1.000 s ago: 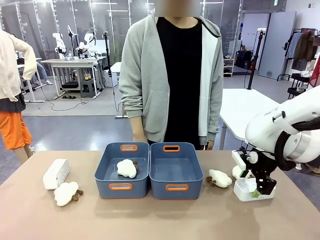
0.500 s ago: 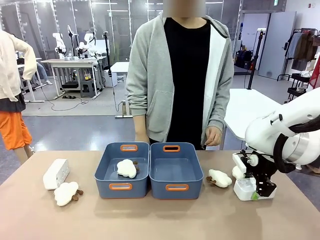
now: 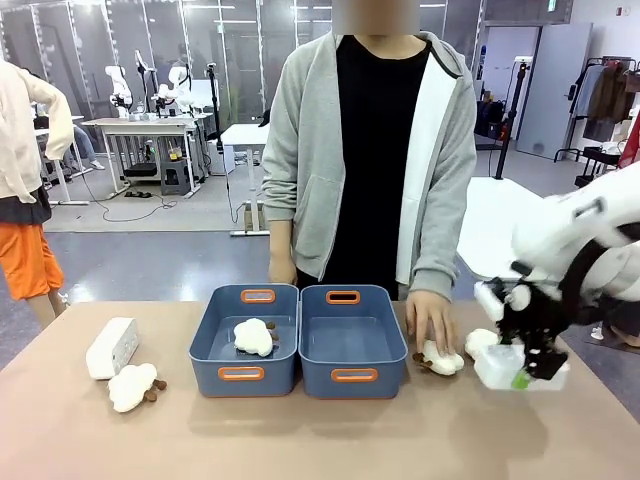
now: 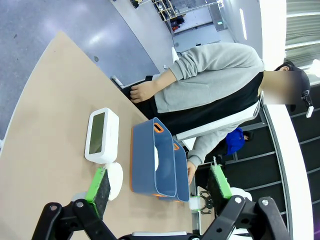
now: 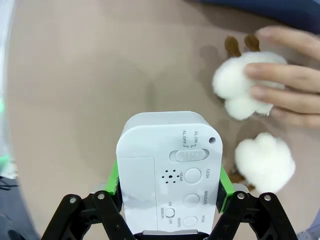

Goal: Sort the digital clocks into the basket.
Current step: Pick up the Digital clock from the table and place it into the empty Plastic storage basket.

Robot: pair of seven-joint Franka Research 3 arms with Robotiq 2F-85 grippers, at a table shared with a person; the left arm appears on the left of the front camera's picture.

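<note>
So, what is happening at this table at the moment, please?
The right gripper is shut on one white digital clock at the right side of the table, apparently just above it. The person's hand rests on a plush toy beside the right basket. The left gripper is open and holds nothing. The other clock lies at the left, beside a second plush toy. No clock is in a basket yet: the left basket holds a third plush toy.
</note>
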